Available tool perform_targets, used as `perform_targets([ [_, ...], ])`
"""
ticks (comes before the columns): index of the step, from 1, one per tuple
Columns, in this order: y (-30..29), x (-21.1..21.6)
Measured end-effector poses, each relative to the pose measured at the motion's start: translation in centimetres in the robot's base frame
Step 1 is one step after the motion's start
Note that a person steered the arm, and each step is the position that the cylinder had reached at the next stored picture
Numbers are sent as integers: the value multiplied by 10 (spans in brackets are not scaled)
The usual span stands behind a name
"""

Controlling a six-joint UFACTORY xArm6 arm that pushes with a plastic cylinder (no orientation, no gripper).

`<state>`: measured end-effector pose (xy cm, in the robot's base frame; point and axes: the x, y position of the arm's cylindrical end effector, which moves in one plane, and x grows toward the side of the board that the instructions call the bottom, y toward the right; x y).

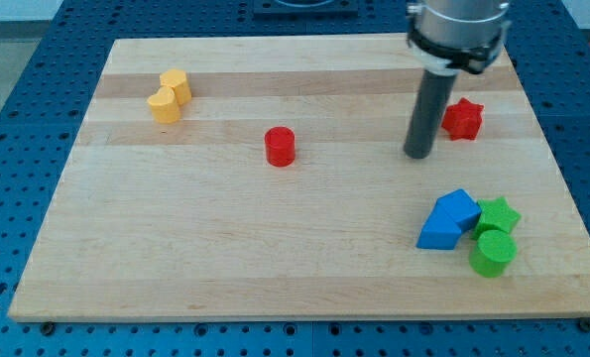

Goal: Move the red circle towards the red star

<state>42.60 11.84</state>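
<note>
The red circle [280, 146], a short cylinder, stands near the middle of the wooden board [225, 248]. The red star [462, 119] lies toward the view's right, near the top. My tip [417, 155] rests on the board just left of and slightly below the red star, with a small gap between them. The tip is well to the right of the red circle.
Two yellow blocks [168, 96], a heart and a hexagon, lie touching at the upper left. At the lower right two blue blocks [448, 219], a green star [498, 213] and a green cylinder [493, 253] sit clustered together. Blue perforated table surrounds the board.
</note>
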Motion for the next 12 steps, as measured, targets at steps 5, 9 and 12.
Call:
perform_targets([
  [5,-171,0],
  [9,-163,-70],
  [12,-168,-72],
])
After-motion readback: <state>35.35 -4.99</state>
